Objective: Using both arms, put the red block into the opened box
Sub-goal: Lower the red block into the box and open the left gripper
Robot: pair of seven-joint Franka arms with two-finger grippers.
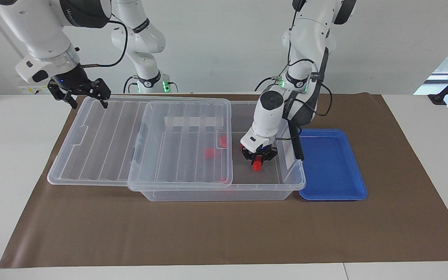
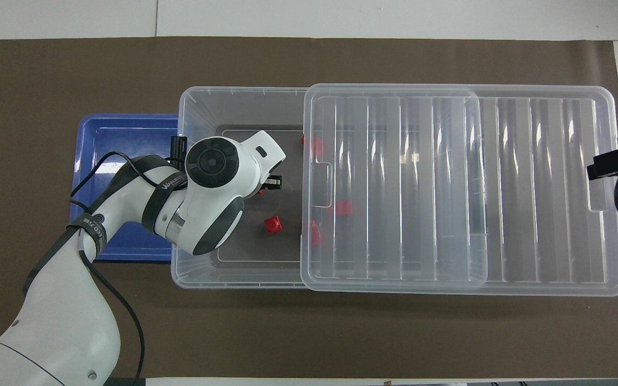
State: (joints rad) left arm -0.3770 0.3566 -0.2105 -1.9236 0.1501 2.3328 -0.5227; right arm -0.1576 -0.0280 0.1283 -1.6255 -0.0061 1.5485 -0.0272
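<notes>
Facing view: left gripper [image 1: 258,160] lowered into the uncovered part of the box [image 1: 290,182], fingers clamped on a red block [image 1: 256,166] held over the box floor. Lid [image 1: 91,147] slid toward the right arm's end of the table, overhanging the box there and covering most of it. White label strip [image 1: 193,121] on the box wall nearer the robots, no writing readable. Three more red blocks [image 1: 209,153] dimly seen under the lid. Blue tray [image 1: 331,165] just beside the box, toward the left arm's end of the table. Right gripper [image 1: 79,92] up in the air over the lid's corner, fingers spread wide, holding nothing. Lettering on the left arm's black band, too small to read here.

Overhead view: left arm's wrist over the open part of the box [image 2: 196,107], hiding nearly all of the gripper and the held block. Word "WANUEED" printed on the black band [image 2: 167,185]. Loose red block [image 2: 272,224] on the box floor, nearer the robots than the wrist. Right gripper [image 2: 612,163] at the lid's [image 2: 556,187] end, only partly in view. Brown mat [image 2: 73,69] under everything.
</notes>
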